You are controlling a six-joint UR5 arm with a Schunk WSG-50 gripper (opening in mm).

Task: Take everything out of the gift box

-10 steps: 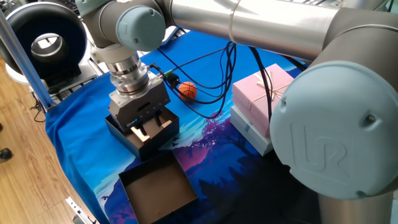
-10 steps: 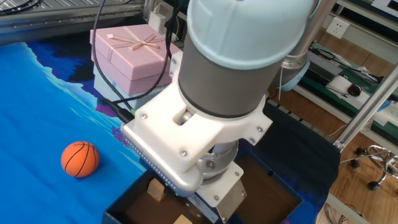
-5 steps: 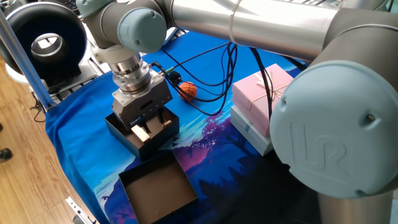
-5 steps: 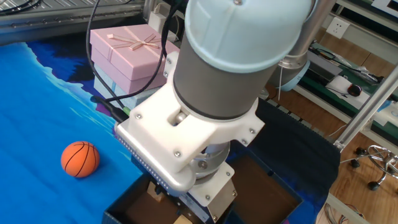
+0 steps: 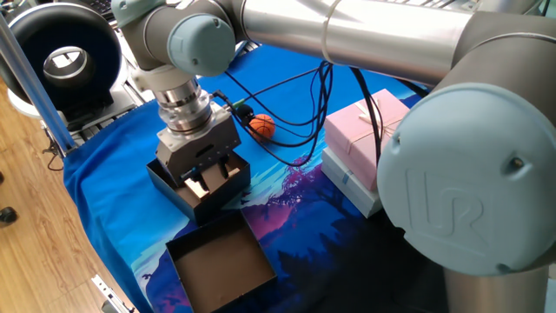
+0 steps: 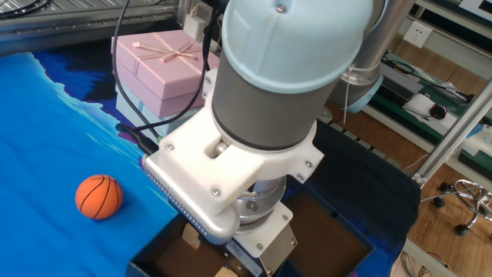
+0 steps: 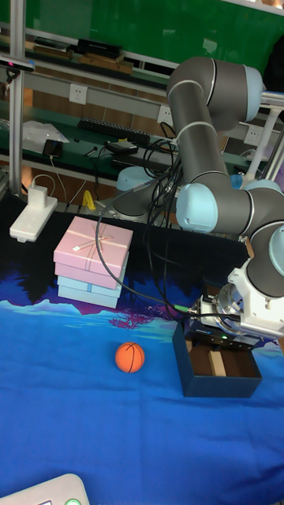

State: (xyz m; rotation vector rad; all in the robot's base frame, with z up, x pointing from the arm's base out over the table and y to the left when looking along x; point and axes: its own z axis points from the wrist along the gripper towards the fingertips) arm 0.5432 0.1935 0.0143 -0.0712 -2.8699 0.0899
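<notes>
In the one fixed view, your gripper [image 5: 207,176] sits left of centre, reaching down into the gift box [image 5: 170,184]. Its fingers stand apart with a pale wooden bar [image 5: 196,185] showing beside the left one; you cannot tell whether they touch it. The orange ball [image 5: 262,127] lies on the blue printed cloth [image 5: 113,200] up and to the right of the gift box, well outside it. A shallower brown-lined tray [image 5: 221,261] sits at lower centre, and a pink box [image 5: 363,130] rests on a pale blue box at the right. Wooden floor shows along the left edge.

In the other fixed view, the arm's wrist fills the middle of the frame and hides the fingers. At the bottom you see the gift box's black wall [image 6: 157,258] with a tan cube [image 6: 190,236] inside. The ball is on the cloth at lower left, and the pink box with its ribbon bow sits at upper left. Shelving and a stool base show at right.

In the tall fixed view, the gift box is at lower right with the bar upright-looking inside, the ball just left of it, and green-backed shelves behind.
</notes>
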